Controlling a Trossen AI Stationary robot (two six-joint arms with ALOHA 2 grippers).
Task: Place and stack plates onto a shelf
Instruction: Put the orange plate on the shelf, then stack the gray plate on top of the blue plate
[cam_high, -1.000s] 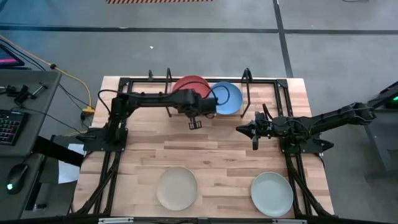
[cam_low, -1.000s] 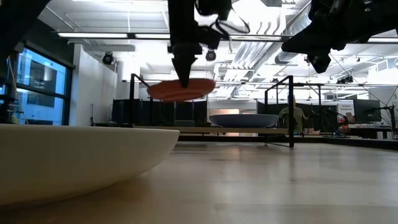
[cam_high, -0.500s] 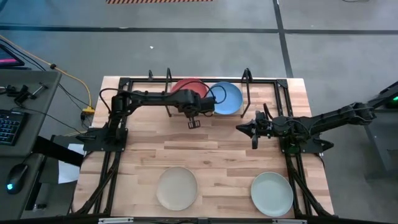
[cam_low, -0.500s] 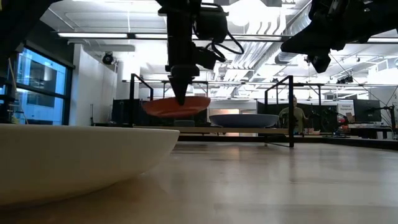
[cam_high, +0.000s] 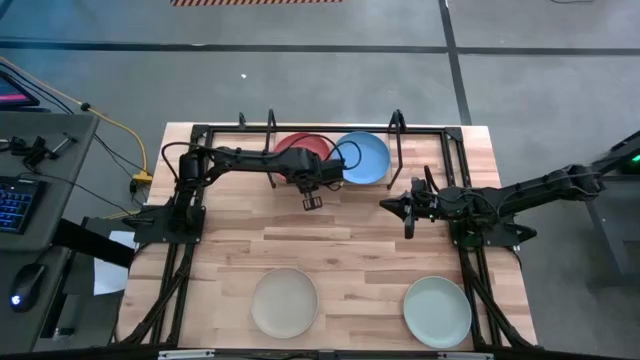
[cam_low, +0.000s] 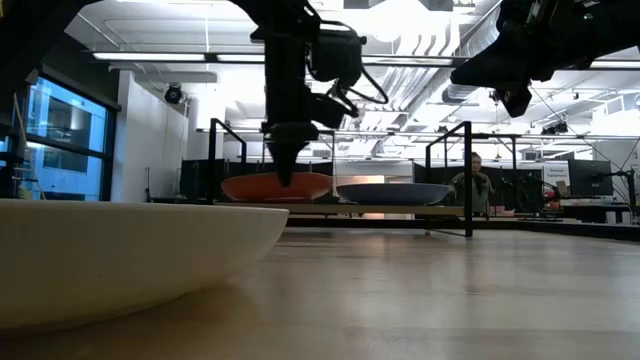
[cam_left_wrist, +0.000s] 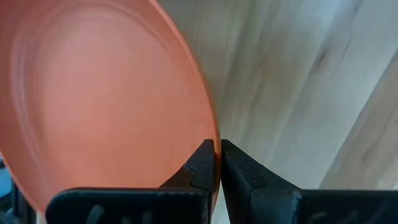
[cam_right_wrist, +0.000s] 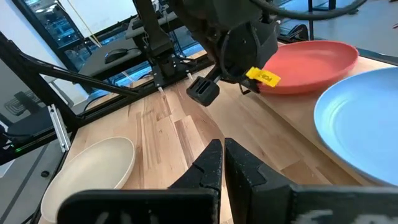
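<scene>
Across your wooden tabletop (cam_high: 340, 235), the shelf (cam_high: 400, 128) at the far edge holds the blue plate (cam_high: 368, 157) with the red plate (cam_high: 298, 144) beside it. Your left gripper (cam_left_wrist: 217, 149) pinches the red plate's rim. Your right gripper (cam_high: 386, 207) hovers pressed together mid-table; cream plate (cam_high: 284, 301) and green plate (cam_high: 436, 311) lie near the front edge.

High view: mounted overhead, facing straight down, distant enough to take in the whole table (cam_high: 330, 225) and surrounding floor. Low view: set at table-top height, facing level across the surface into the room, with the cream plate (cam_low: 130, 255) very close to the lens. Left wrist view: extremely close on the red plate (cam_left_wrist: 106, 93), past the left tool (cam_left_wrist: 217, 149). Right wrist view: looks past the right tool (cam_right_wrist: 222, 149) across the table. All four views share the red plate.
</scene>
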